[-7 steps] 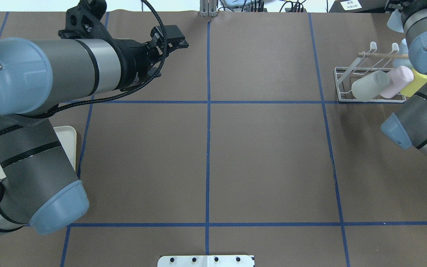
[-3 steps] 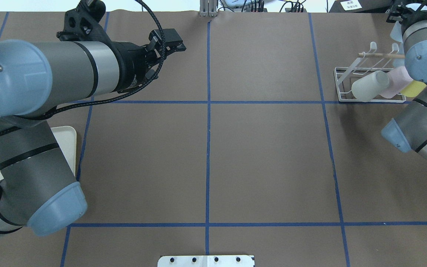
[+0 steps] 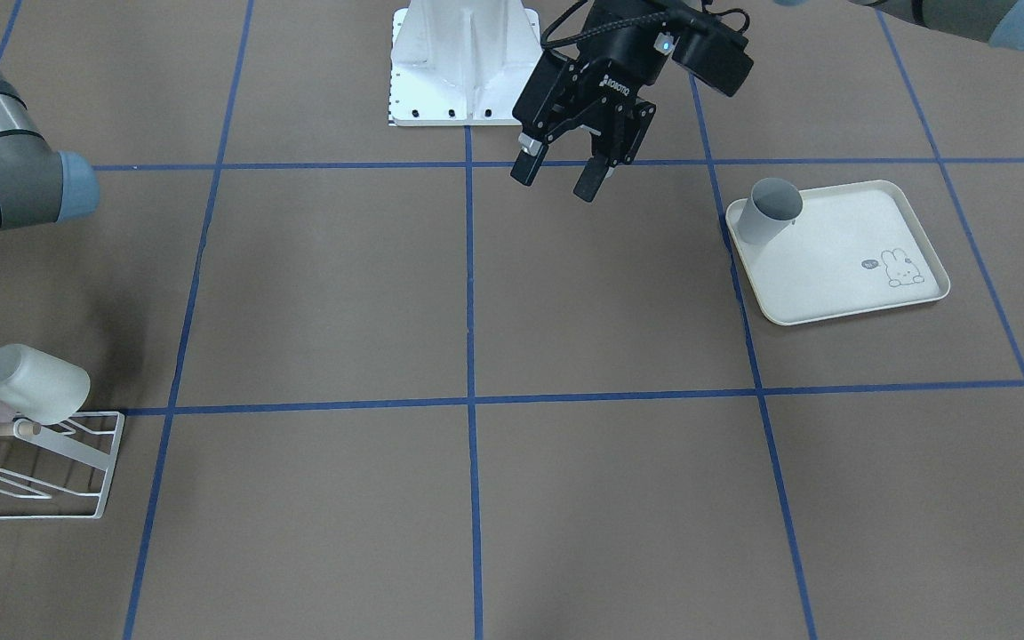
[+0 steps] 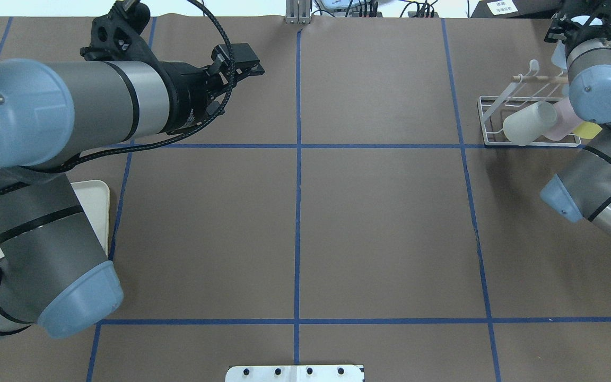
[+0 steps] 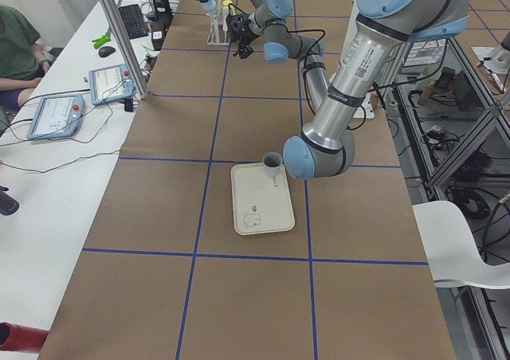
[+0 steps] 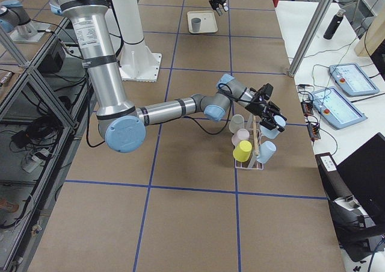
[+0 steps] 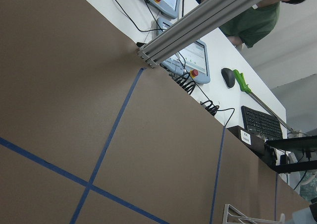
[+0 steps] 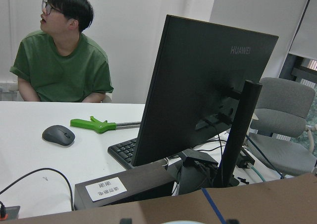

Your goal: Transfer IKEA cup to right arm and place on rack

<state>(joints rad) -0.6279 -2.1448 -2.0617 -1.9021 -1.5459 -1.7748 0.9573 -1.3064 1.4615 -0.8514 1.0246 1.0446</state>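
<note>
Right jaws are seemingly clasping a smooth pale-blue cup (image 6: 278, 122), the white wire rack (image 4: 482, 122) lying just below; left jaws are gaping wide above the matte brown bench (image 4: 380, 223).

The robot's left arm (image 4: 72, 106) stretches forward, its end effector (image 3: 558, 176) tilted downward, fingers spread and empty. The right arm (image 4: 600, 90) bends sharply at the elbow, its end effector (image 6: 272, 114) clamped around a pale blue cup (image 6: 280, 123).
</note>
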